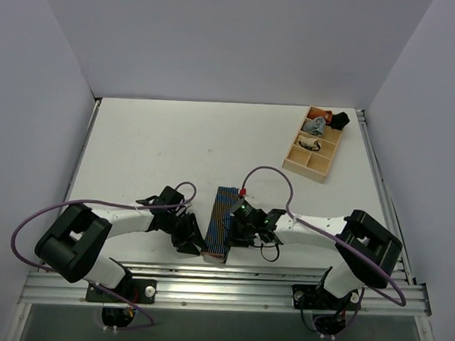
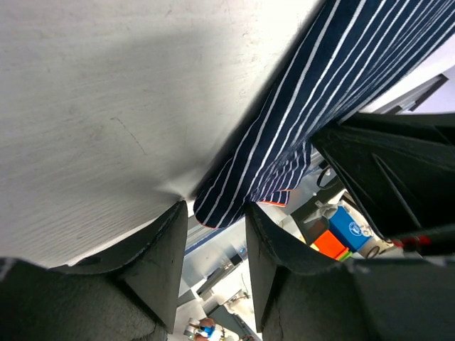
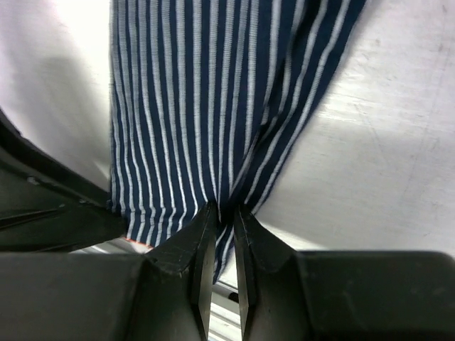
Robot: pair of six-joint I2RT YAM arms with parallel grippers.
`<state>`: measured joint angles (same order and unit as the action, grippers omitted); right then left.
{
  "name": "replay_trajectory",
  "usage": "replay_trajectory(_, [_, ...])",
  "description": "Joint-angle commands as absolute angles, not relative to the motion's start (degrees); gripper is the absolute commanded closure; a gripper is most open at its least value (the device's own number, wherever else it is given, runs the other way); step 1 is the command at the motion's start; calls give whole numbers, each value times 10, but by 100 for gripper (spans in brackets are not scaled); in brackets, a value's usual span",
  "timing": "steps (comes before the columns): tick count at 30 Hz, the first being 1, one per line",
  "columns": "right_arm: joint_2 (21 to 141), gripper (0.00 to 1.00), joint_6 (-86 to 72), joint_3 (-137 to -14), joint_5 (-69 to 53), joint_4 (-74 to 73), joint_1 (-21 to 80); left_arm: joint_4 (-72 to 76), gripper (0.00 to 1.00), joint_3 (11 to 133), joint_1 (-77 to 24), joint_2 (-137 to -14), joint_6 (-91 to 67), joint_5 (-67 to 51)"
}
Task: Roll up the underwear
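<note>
Striped underwear [image 1: 222, 222] at both fingers.
Narrow right fingers [image 3: 186, 249] pinch it; left fingers [image 2: 160, 256] flank its end, grip unclear.

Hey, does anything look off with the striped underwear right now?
Slightly: the underwear seems to overhang the table at its near edge, where the right gripper pinches it. Nothing else stands out.

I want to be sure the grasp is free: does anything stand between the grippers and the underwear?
Nothing visible does. The right gripper pinches a fold of the underwear at its near end. The left gripper is open, with the cloth's near corner at its fingertips.
</note>
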<state>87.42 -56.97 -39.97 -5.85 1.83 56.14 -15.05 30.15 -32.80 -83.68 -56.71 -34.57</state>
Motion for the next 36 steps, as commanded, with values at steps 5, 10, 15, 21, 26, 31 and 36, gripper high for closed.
replay_trajectory(5, [872,88,-568,-372,-67,45,553,-95,57,283,-325,-862,-580,-341])
replay_trajectory(10, [875,88,-561,-377,-65,48,551,-83,73,278,-326,-867,-587,-343])
replay_trajectory(15, [857,85,-534,-405,-45,3,555,-105,98,299,-325,-848,-598,-342])
replay_trajectory(21, [806,66,-391,-482,45,-91,597,-187,98,374,-307,-852,-586,-356])
replay_trajectory(26, [802,53,-285,-499,68,-63,631,-275,98,436,-280,-880,-563,-371])
replay_trajectory(31, [814,46,-197,-510,90,-43,676,-323,98,473,-266,-911,-548,-397])
replay_trajectory(36, [846,42,-140,-516,149,-36,710,-336,98,467,-243,-937,-536,-426])
